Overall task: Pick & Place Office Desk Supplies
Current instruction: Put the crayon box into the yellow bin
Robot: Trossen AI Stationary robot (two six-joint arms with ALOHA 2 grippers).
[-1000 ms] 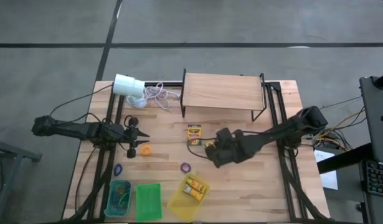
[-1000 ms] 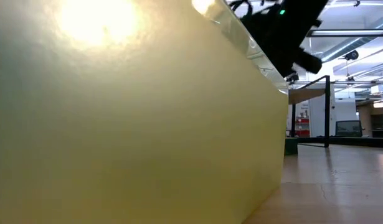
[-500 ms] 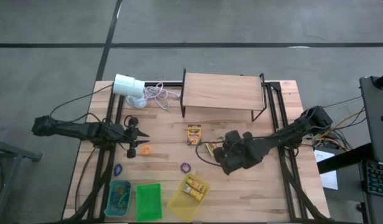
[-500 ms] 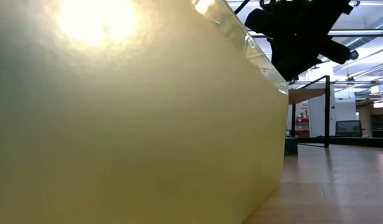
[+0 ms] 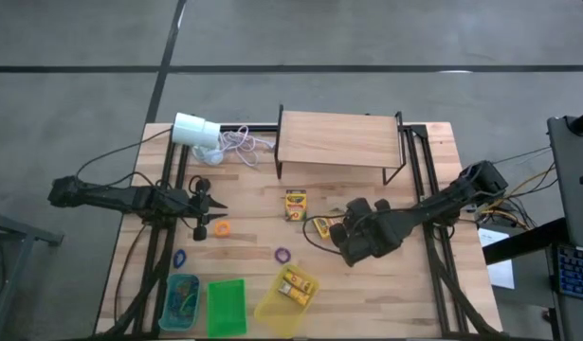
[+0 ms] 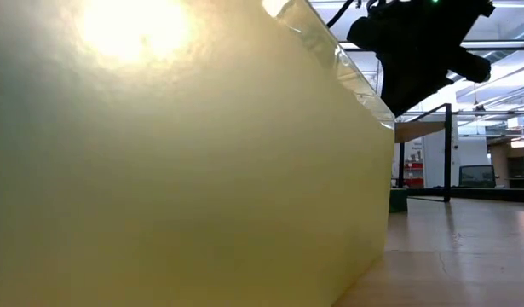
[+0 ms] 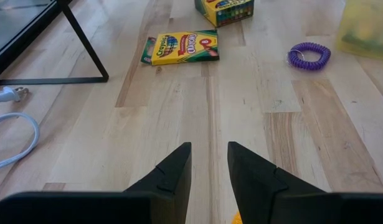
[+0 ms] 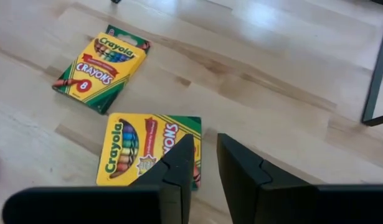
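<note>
Two dark arms work over the light wooden tabletop (image 5: pixel 367 294), with a wooden riser shelf on black legs (image 5: pixel 338 140) at its far edge. At the near edge stand three bins: a yellow translucent plastic bin (image 5: pixel 287 298) holding two crayon boxes, a green bin (image 5: pixel 227 307) left of it, and a blue bin (image 5: pixel 180 299) with band loops, leftmost.

Right gripper (image 8: pixel 205 167): its fingers stand a narrow gap apart, grasping nothing, above the right end of a flat yellow-and-green crayon box (image 8: pixel 147 149) on the tabletop. A second crayon box (image 8: pixel 101 66) lies just beyond it, apart.

Left gripper (image 7: pixel 208 167): waiting at the left side, fingers narrowly parted and empty, an orange band loop (image 5: pixel 221 229) just beside them. A purple coiled band loop (image 7: pixel 309 55) lies at mid-table.

Step in hand, as judged: the pick of the nearer crayon box, not yet gripped. The next move calls for opening wider, descending to straddle the box, then closing. The yellow bin is the probable destination.
</note>
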